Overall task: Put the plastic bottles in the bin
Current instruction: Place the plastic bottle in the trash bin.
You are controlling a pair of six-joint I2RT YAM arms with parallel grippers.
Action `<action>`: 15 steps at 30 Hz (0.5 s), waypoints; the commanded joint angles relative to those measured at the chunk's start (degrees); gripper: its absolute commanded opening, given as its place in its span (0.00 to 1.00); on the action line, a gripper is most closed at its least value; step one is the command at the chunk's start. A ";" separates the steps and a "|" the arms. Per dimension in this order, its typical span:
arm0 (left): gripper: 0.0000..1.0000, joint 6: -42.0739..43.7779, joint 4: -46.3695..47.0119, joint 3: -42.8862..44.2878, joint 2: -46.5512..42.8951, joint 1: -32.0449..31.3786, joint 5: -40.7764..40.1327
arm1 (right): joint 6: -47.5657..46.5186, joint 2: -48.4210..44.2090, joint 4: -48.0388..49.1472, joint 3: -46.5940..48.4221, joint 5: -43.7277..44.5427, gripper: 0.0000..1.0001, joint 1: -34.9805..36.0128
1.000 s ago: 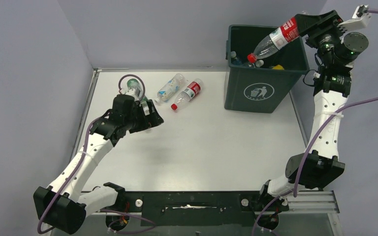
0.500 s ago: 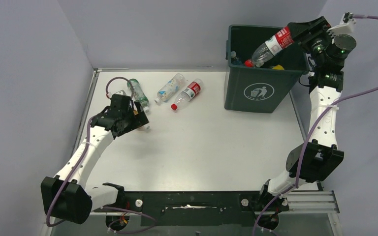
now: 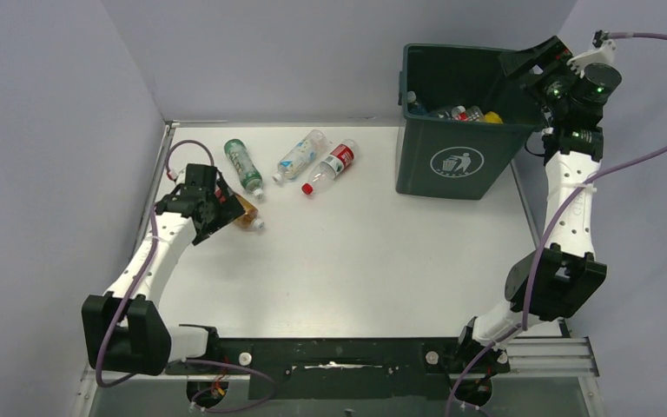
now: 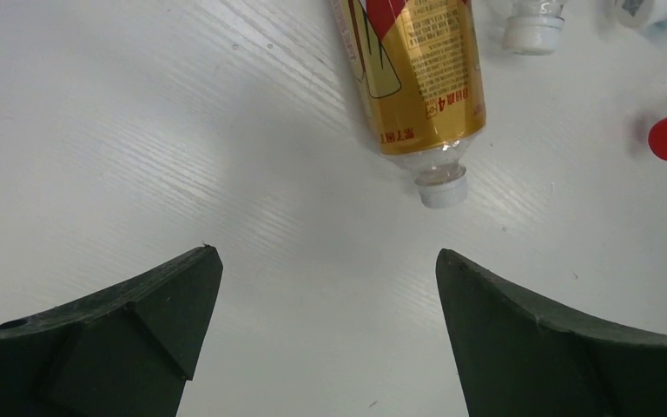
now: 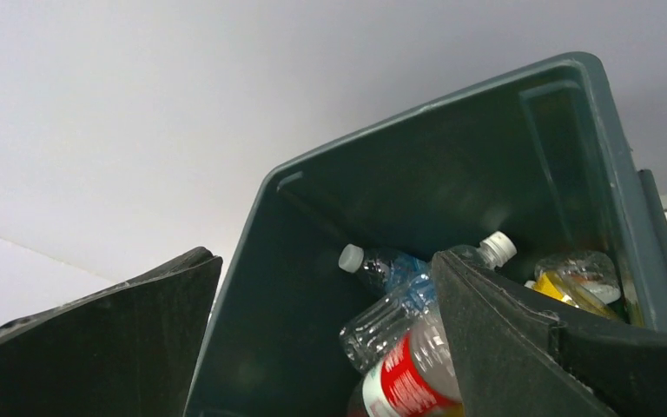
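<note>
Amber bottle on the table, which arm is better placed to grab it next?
Left. The left gripper, open, hovers just short of the amber bottle, whose cap faces it. The right gripper is open up at the bin, far from that bottle.

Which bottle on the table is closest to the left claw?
The gold-labelled bottle, lying just ahead of the left claw. The green-labelled bottle, blue-labelled bottle and red-labelled bottle lie farther off.

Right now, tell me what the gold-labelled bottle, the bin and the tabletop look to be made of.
Gold-labelled bottle: clear thin plastic, seen at the neck, wrapped in a glossy printed film.
Bin: dark green moulded plastic with a dull sheen and a rounded rim.
Tabletop: probably white matte laminate, going by the faint wood-grain lines.
</note>
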 commanded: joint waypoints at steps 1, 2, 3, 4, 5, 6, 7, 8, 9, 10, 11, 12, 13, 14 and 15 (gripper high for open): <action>0.98 -1.73 3.89 0.15 2.00 2.26 -1.70 | -2.53 -6.72 -0.24 -1.96 0.47 0.98 0.45; 0.98 -2.08 4.50 0.19 2.74 2.71 -1.74 | -2.86 -8.01 -0.56 -2.95 0.65 0.98 0.59; 0.98 -2.35 5.18 0.27 3.66 3.16 -1.64 | -3.18 -9.27 -0.87 -4.12 0.85 0.98 0.85; 0.98 -2.71 5.91 0.50 4.61 3.60 -1.35 | -3.62 -10.55 -1.37 -5.69 1.21 0.98 1.30; 0.98 -3.14 6.38 0.79 5.69 4.06 -1.10 | -4.07 -12.02 -1.85 -6.77 1.44 0.98 1.66; 0.98 -3.56 6.97 1.10 6.67 4.49 -0.91 | -4.77 -13.41 -2.27 -7.96 1.79 0.98 2.23; 0.98 -4.06 7.67 1.45 7.53 4.79 -0.53 | -5.38 -14.82 -2.84 -8.95 2.17 0.98 2.75; 0.98 -4.36 8.37 1.81 8.40 5.15 -0.37 | -5.99 -16.19 -3.53 -9.88 2.51 0.98 3.48; 0.98 -4.83 8.80 2.26 9.16 5.44 -0.42 | -6.56 -17.53 -4.33 -10.87 3.09 0.98 4.29; 0.98 -5.16 9.36 2.98 10.16 5.70 -0.35 | -7.24 -19.54 -5.04 -11.93 3.61 0.98 5.26; 0.98 -5.47 9.86 3.53 10.85 5.86 -0.39 | -7.79 -21.19 -5.68 -13.28 4.21 0.98 6.50; 0.98 -5.88 10.08 4.17 11.42 6.12 -0.43 | -8.22 -22.73 -6.38 -14.66 5.12 0.98 7.88; 0.98 -6.25 10.47 4.76 12.04 6.28 -0.54 | -8.38 -24.58 -6.71 -16.52 5.87 0.98 9.46; 0.98 -6.63 10.79 5.43 12.60 6.37 -0.59 | -8.48 -26.29 -6.62 -18.55 6.47 0.98 10.93; 0.98 -6.94 10.98 6.10 13.22 6.46 -0.61 | -8.38 -27.99 -6.60 -20.55 7.16 0.98 12.46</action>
